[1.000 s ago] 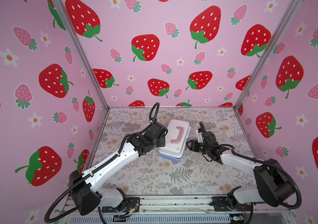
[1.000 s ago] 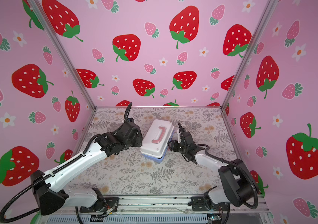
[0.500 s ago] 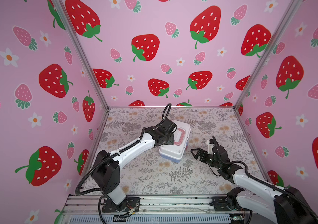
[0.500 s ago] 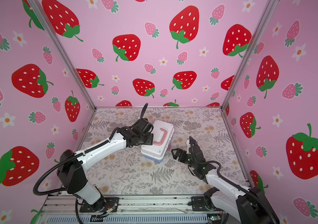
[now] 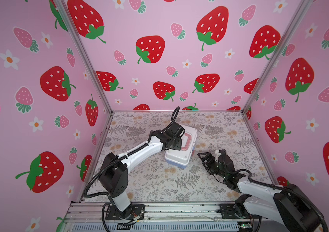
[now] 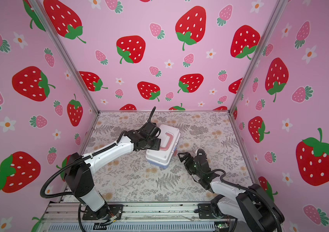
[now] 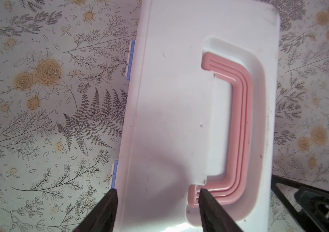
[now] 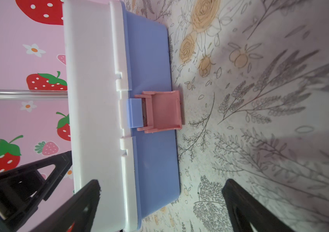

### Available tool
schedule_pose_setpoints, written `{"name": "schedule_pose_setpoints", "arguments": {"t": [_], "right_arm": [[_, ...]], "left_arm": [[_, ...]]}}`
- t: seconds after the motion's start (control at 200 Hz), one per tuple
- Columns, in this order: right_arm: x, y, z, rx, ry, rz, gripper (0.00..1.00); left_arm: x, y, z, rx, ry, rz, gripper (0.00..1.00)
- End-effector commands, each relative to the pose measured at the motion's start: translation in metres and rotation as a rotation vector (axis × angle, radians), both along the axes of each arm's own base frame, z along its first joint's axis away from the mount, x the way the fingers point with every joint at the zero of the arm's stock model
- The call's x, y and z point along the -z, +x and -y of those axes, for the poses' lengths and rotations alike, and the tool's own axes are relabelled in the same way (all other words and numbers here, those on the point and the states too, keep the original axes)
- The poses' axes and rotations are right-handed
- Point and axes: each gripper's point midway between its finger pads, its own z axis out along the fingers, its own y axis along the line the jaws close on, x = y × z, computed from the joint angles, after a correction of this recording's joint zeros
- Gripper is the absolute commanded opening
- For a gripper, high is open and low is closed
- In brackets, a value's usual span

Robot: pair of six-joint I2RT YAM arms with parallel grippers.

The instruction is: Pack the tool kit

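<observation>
The tool kit (image 5: 180,155) (image 6: 160,155) is a small box with a white lid and a blue base, lying shut on the floral mat in both top views. Its pink handle (image 7: 240,124) lies flat in the lid's recess. My left gripper (image 7: 156,197) hovers open over the lid, one fingertip (image 7: 111,200) at the hinge edge and the other at the handle's end. The pink latch (image 8: 162,111) hangs down against the blue base (image 8: 153,160). My right gripper (image 5: 209,154) (image 8: 161,183) stands wide open just off the latch side, holding nothing.
Pink strawberry walls (image 5: 39,100) close in the left, back and right. Aluminium corner posts (image 5: 91,66) stand at the back corners. A metal rail (image 5: 169,211) with both arm bases runs along the front edge. Floral mat (image 5: 159,186) lies bare in front of the box.
The right gripper has drawn back from the box's latch side toward the front right and opened wide. The left gripper has moved from the box's left side to above the lid.
</observation>
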Motion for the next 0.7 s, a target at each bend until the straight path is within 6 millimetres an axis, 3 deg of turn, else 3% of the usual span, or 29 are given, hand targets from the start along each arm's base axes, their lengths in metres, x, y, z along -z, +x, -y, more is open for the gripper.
{"name": "schedule_pose_setpoints", "arguments": {"t": [0.0,0.145,0.44,0.695], "right_arm": [[-0.019,0.011,-0.001,0.157,0.222,0.000,0.99],[-0.021,0.021,-0.011,0.215,0.275,-0.029,0.99],[0.006,0.024,-0.041,0.254,0.458,-0.200,0.99],[0.031,0.031,-0.067,0.265,0.596,-0.302,0.99]], "left_arm": [[-0.026,0.003,-0.006,-0.022,-0.019,0.056,0.68],[-0.023,0.000,-0.008,-0.032,-0.028,0.055,0.68],[-0.006,0.006,-0.028,-0.126,0.027,0.053,0.69],[0.011,0.004,-0.017,-0.118,-0.002,0.013,0.69]]}}
